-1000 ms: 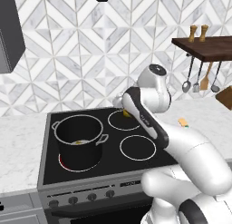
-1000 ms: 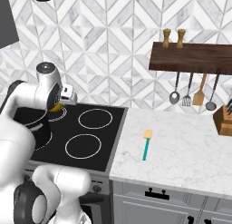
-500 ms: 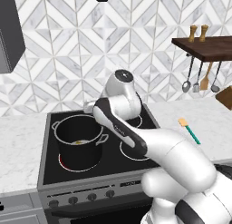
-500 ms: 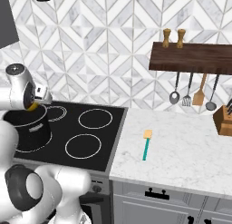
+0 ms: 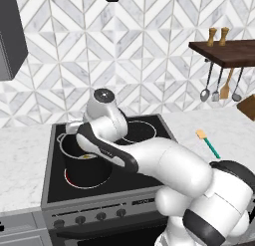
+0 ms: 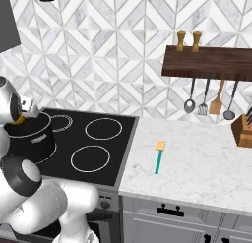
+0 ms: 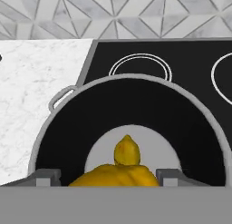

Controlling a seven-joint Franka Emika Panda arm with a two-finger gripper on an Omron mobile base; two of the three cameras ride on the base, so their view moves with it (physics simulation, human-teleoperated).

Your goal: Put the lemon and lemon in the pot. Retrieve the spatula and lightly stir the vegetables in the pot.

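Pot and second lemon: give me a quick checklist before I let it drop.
1. Held lemon sits between the fingers of the gripper: ok.
2. Gripper over the pot mouth: ok.
3. First lemon already on the pot's bottom: ok.
4. Pot upright on the stove: ok.
5. Spatula free on the counter for later: ok.
6. Height of the drop: cannot tell.

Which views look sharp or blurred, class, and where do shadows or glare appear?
Hand view: the nearer lemon between the claw tips looks soft-edged, while the pot rim is crisp. Left base view: even, flat light, and the pot interior is dark. Right base view: no glare on the counter; the spatula is sharp.
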